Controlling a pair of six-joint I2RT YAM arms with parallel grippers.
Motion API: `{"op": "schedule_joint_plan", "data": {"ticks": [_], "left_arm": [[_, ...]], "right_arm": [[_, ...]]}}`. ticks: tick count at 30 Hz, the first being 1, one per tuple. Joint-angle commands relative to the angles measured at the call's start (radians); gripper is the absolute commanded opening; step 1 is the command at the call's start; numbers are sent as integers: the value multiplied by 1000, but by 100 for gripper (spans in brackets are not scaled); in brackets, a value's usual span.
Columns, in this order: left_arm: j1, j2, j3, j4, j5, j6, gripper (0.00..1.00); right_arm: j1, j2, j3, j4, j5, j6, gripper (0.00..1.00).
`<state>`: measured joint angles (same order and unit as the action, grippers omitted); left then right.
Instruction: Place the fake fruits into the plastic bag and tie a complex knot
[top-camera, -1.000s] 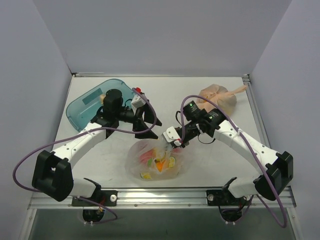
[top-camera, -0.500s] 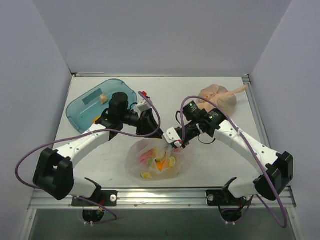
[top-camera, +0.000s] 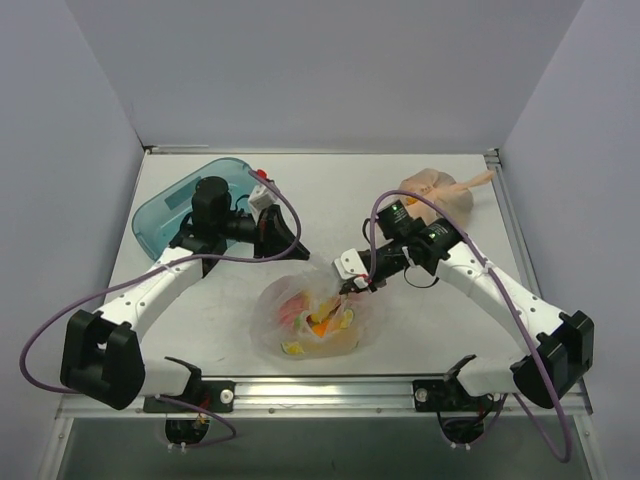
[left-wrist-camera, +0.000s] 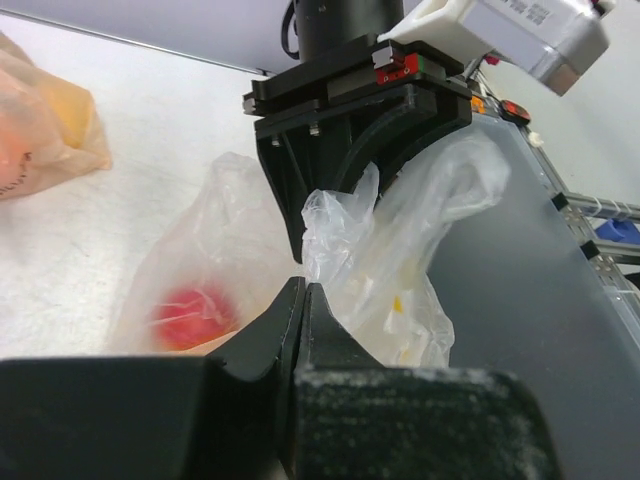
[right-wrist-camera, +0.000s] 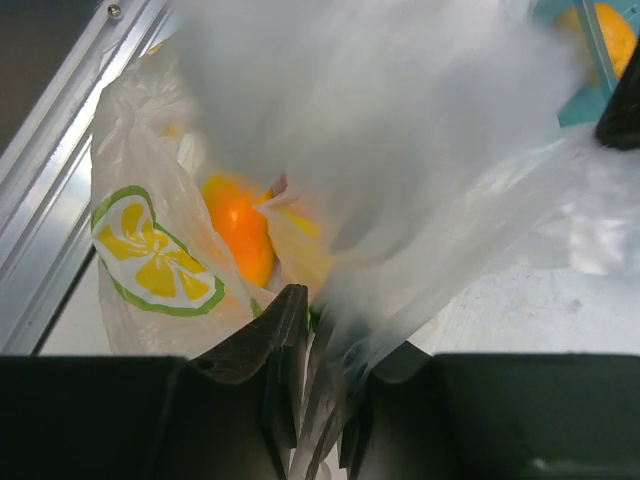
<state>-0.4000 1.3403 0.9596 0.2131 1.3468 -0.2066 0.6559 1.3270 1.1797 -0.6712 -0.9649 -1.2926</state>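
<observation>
Left claw has drawn back, jaws together on the bag's film; right claw pinches the bag's top.

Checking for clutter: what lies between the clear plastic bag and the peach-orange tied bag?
In the top view, the right arm's wrist and right pincer hang over that stretch; otherwise bare table.

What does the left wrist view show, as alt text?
The left gripper, shut, pinches the clear plastic bag's bunched film, which the right gripper holds behind it. A red fruit shows through the bag at left.
</observation>
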Motion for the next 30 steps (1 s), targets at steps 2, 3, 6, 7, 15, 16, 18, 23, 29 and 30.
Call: {"op": "schedule_joint_plan", "data": {"ticks": [2, 3, 6, 7, 15, 16, 18, 23, 29, 30], "left_arm": [[43, -56, 13, 23, 17, 3, 0], [46, -58, 13, 22, 17, 3, 0], [47, -64, 13, 19, 6, 6, 0], [47, -63, 13, 17, 2, 7, 0], [4, -67, -7, -9, -77, 44, 0], [0, -66, -10, -12, -78, 45, 0], [-10, -61, -12, -12, -83, 49, 0], [-14, -52, -2, -32, -95, 75, 0], [-22, -33, 18, -106, -116, 137, 0], [-23, -33, 19, -113, -117, 144, 0]], "right_arm": [[-16, -40, -38, -65, -24, 49, 17], [-18, -40, -45, -64, -26, 53, 18], [-29, -40, -61, -54, -31, 81, 22], [-30, -37, -60, -51, -29, 96, 25], [-58, -38, 81, 74, -17, 570, 61], [-62, -40, 99, 93, -18, 604, 64], [-68, -55, 136, 108, -24, 706, 70], [-52, -84, 166, 173, -23, 848, 79], [5, -74, 209, 289, 21, 1018, 79], [10, -65, 215, 309, 22, 1033, 79]]}}
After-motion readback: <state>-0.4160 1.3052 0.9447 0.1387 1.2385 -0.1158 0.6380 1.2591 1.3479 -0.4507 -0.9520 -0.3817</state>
